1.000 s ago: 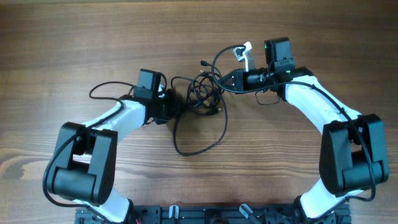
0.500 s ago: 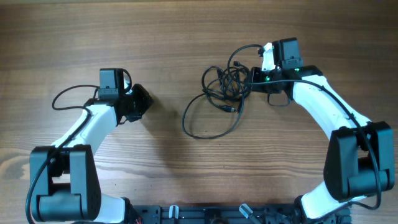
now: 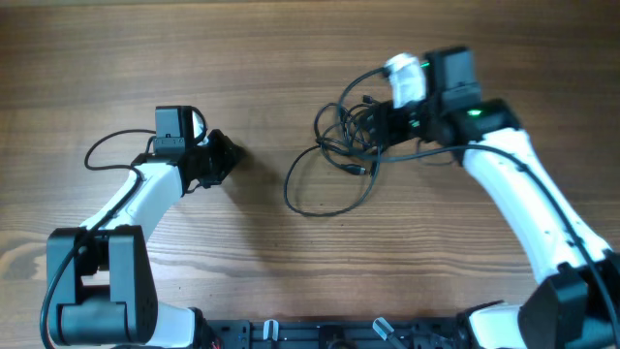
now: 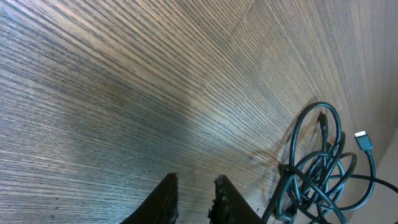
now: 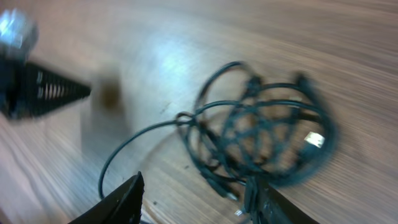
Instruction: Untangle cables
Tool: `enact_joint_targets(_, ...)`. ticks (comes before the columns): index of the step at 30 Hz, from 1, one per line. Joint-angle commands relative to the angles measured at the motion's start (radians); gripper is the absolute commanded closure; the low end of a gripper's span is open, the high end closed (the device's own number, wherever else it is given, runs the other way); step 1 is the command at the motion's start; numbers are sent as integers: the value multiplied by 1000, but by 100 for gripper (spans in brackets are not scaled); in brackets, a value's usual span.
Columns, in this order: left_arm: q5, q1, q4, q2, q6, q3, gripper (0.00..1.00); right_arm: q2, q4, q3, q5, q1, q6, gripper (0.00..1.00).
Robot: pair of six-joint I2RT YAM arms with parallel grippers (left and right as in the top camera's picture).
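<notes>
Right gripper [image 5: 196, 190] — jaws wide apart, nothing pinched. Cables [image 3: 351, 134] bunched on table [image 3: 291, 58] just ahead of its fingertips, loose loop trailing toward robot base. Left gripper [image 4: 194, 190] parted slightly, empty, well apart from tangle — right arm nearer.
</notes>
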Motion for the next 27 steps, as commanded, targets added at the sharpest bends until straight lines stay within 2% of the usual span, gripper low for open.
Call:
enact_joint_targets(1, 15, 4, 2, -13, 16, -7, 76, 93, 27, -15, 97, 117, -167, 42)
enact_joint_targets(3, 15, 4, 2, -13, 16, -7, 75, 145, 64, -16, 167, 168, -211, 40)
enact_joint_targets(4, 15, 4, 2, -13, 16, -7, 75, 180, 96, -15, 213, 192, -234, 35)
enact_joint_targets(8, 15, 4, 2, -13, 16, -7, 75, 298, 199, -15, 403, 232, -253, 34)
enact_joint_targets(11, 15, 4, 2, -13, 16, -7, 75, 329, 201, -15, 379, 231, -203, 34)
enact_joint_targets(12, 15, 3, 2, -13, 16, -7, 75, 329, 201, -15, 361, 231, -195, 42)
enact_joint_targets(13, 15, 3, 3, -13, 16, -7, 75, 328, 200, -15, 348, 231, -189, 64)
enact_joint_targets(14, 16, 3, 3, -13, 16, -7, 76, 321, 200, -10, 314, 231, -164, 96)
enact_joint_targets(17, 17, 3, 3, -13, 16, -7, 83, 260, 184, 38, 146, 231, -87, 96)
enact_joint_targets(18, 28, 3, 5, -13, 17, -7, 84, 206, 183, 77, 35, 226, -70, 96)
enact_joint_targets(20, 150, 3, 46, -13, 109, -7, 78, 133, 221, 104, -55, 222, 46, 96)
enact_joint_targets(22, 396, 3, 125, -13, 253, -7, 64, 70, 275, 105, -129, 214, 211, 96)
enact_joint_targets(23, 513, 3, 153, -13, 321, -7, 53, 58, 292, 105, -163, 212, 250, 96)
enact_joint_targets(24, 610, 3, 172, -13, 377, -7, 46, 56, 305, 105, -201, 212, 290, 96)
enact_joint_targets(27, 673, 3, 180, -13, 409, -7, 34, 58, 325, 104, -296, 211, 377, 96)
